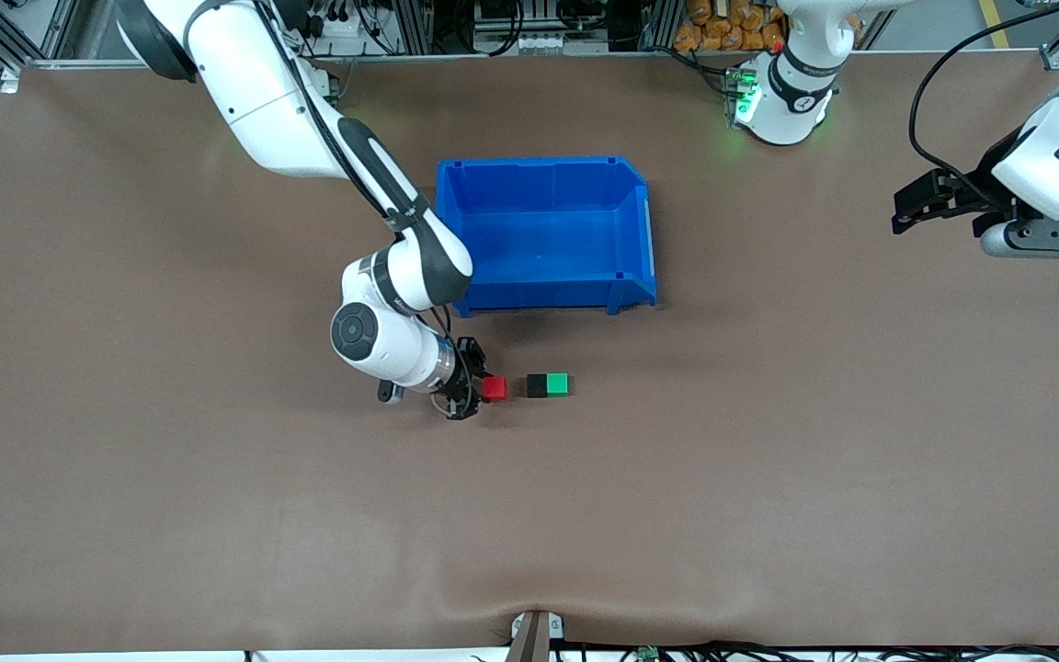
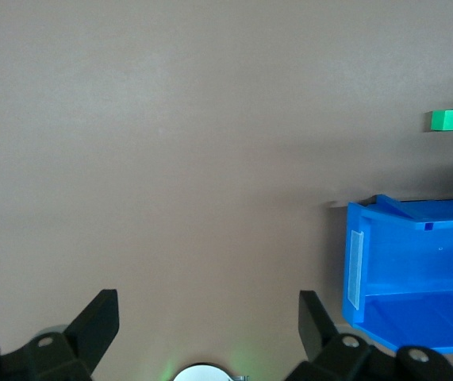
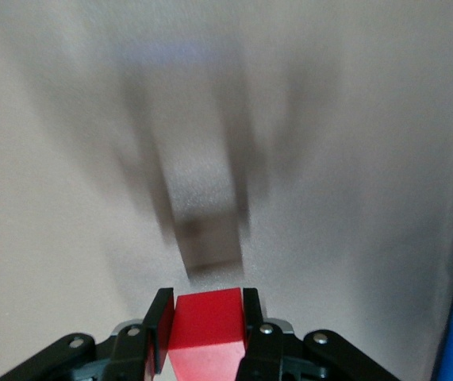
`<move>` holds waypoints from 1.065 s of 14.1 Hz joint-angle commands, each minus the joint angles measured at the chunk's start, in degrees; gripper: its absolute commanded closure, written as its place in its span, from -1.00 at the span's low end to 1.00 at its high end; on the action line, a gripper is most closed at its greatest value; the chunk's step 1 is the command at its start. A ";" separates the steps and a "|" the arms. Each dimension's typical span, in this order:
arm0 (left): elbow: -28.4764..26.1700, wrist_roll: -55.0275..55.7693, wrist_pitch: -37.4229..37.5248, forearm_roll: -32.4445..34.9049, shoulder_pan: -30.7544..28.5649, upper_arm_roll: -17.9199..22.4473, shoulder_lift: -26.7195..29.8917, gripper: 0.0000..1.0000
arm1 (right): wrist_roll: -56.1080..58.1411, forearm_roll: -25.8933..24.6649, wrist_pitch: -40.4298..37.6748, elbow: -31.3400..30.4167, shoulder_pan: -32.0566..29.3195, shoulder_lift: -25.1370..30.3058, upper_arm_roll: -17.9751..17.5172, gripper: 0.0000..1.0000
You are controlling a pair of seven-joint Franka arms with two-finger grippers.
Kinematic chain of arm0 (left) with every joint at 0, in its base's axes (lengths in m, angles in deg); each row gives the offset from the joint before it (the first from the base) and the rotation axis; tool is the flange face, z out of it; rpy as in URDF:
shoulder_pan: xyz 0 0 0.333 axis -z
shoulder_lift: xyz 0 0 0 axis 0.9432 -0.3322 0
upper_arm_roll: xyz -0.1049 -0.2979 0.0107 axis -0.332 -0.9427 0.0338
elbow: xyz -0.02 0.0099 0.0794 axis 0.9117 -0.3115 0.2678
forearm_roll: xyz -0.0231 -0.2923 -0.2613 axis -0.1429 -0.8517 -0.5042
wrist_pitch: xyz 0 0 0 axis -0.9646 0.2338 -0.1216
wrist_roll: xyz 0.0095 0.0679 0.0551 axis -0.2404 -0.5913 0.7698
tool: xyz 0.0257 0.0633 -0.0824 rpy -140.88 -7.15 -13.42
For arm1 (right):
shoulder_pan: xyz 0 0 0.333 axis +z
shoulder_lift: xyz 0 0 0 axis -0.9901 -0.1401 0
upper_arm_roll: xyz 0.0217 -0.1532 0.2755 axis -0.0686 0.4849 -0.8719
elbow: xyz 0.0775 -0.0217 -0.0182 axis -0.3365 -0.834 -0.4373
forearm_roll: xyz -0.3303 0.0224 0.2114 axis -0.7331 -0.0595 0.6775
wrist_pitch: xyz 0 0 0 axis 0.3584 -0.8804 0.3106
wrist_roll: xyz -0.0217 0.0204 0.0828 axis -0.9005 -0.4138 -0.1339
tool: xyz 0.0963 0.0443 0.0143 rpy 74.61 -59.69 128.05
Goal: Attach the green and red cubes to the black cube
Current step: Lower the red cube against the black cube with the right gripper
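The right gripper [image 1: 482, 390] pinches the red cube [image 1: 494, 388] between its two fingers; in the right wrist view the cube [image 3: 204, 328] sits squarely between the pads, with its free face pointing away from the wrist. It is held low over the middle of the table [image 1: 125, 515], a little nearer to the front camera than the blue bin [image 1: 543, 176].

The black cube [image 1: 537, 385] lies on the table with the green cube [image 1: 558, 383] touching its face toward the left arm's end, so this pair already looks joined. The face of the black cube toward the right arm's end is bare, and the red cube points straight at it, with only a small gap between them. All three cubes stand nearly on one line that runs along the length of the table, so I judge the coming move needs a short straight push along this line, with almost no shift sideways.

The right arm is much the nearer one. The left gripper [image 1: 934, 210] waits with its fingers spread wide, empty, over the table near the left arm's end, well apart from the cubes.
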 commanded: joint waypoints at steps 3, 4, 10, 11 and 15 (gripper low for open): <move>-1.31 0.73 -0.73 0.11 -0.26 -0.25 1.35 -1.00 | -2.11 1.09 0.49 3.43 1.62 -3.13 0.48 1.00; -1.31 0.73 -0.73 0.11 -0.26 -0.25 1.26 -1.00 | -2.55 1.09 0.57 3.51 1.80 -3.22 0.48 1.00; -1.31 0.73 -0.73 0.11 -0.26 -0.34 1.26 -1.00 | -5.10 0.56 0.49 6.24 2.77 -5.24 0.57 1.00; -1.31 0.73 -0.73 0.11 -0.26 -0.34 1.26 -1.00 | -5.10 0.48 0.57 6.24 2.94 -5.24 0.57 1.00; -1.31 0.73 -0.73 0.11 -0.18 -0.34 1.26 -1.00 | -5.10 0.30 0.49 6.24 3.21 -5.51 0.66 1.00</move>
